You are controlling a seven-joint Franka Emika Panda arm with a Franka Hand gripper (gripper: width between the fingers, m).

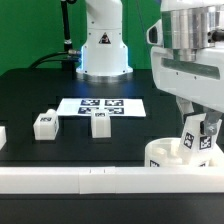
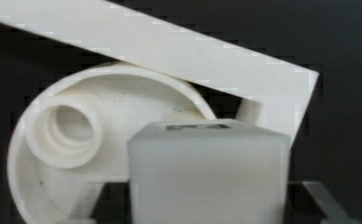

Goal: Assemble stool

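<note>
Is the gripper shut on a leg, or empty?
Shut on a leg: the gripper clamps the white block between its jaws, close to the round seat.

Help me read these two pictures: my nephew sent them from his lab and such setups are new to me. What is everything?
The machine is a white robot arm fixed on a black table, ending in a two-finger gripper. One picture comes from a camera standing off the arm, the other from a camera on its wrist, looking along the fingers. The gripper is closed on a small white rectangular plastic block leg with black-and-white tags, held at the round, thick white ring-like plastic seat. Two more legs lie loose near the flat white marker board. A long white rail borders the table.
</note>
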